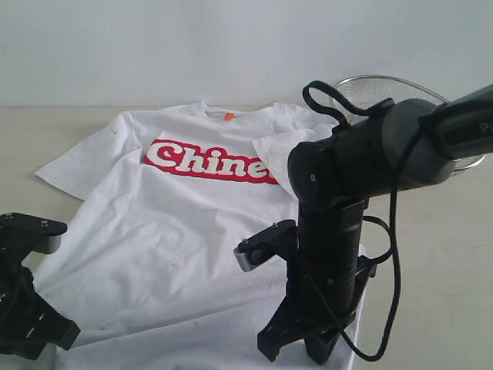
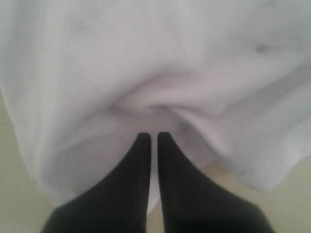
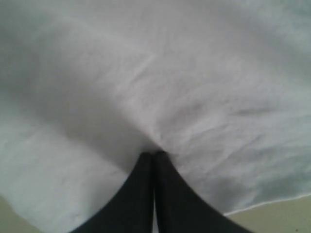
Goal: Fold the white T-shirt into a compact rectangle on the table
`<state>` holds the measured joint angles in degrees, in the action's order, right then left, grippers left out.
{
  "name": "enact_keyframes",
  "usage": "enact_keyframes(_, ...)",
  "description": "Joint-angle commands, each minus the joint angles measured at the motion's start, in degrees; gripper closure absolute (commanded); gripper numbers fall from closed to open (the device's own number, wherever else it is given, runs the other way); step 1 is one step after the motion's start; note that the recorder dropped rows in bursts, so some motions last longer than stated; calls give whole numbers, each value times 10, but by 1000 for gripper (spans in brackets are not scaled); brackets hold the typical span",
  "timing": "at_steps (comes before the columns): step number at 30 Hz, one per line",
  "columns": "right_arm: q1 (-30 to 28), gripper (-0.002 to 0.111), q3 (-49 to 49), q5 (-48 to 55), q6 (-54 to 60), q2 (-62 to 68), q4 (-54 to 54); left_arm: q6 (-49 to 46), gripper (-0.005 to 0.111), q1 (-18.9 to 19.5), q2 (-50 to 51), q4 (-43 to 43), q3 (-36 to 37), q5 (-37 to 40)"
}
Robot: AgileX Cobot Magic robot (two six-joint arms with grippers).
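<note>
The white T-shirt [image 1: 177, 223] lies chest up on the table [image 1: 46, 131], its red lettering showing. One sleeve is folded in over the end of the lettering. My left arm [image 1: 23, 293] stands at the hem's left corner and my right arm [image 1: 331, 231] at the hem's right side. In the left wrist view the left gripper [image 2: 152, 136] is shut on a pinch of the T-shirt [image 2: 146, 63], which puckers at the fingertips. In the right wrist view the right gripper [image 3: 154, 154] is shut on the T-shirt [image 3: 170, 73], its jaws pressed together with cloth bunched at the tips.
A round silver wire-mesh basket [image 1: 385, 89] sits at the back right, behind my right arm. Bare tabletop [image 1: 439, 254] shows to the right of the shirt and along the back left. A light grey wall [image 1: 231, 46] bounds the far edge.
</note>
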<state>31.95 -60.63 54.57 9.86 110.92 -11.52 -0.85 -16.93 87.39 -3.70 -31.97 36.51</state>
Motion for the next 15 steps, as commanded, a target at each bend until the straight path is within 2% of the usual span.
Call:
enact_keyframes(1,0,109,30,-6,5,2,3,-17,102,-2,-43,-17,-1,-1)
enact_keyframes(8,0,109,87,-3,1,2,38,-18,102,-2,-47,-31,-1,11)
enact_keyframes(15,-1,109,120,16,-63,2,105,-54,102,-2,-47,-74,10,11)
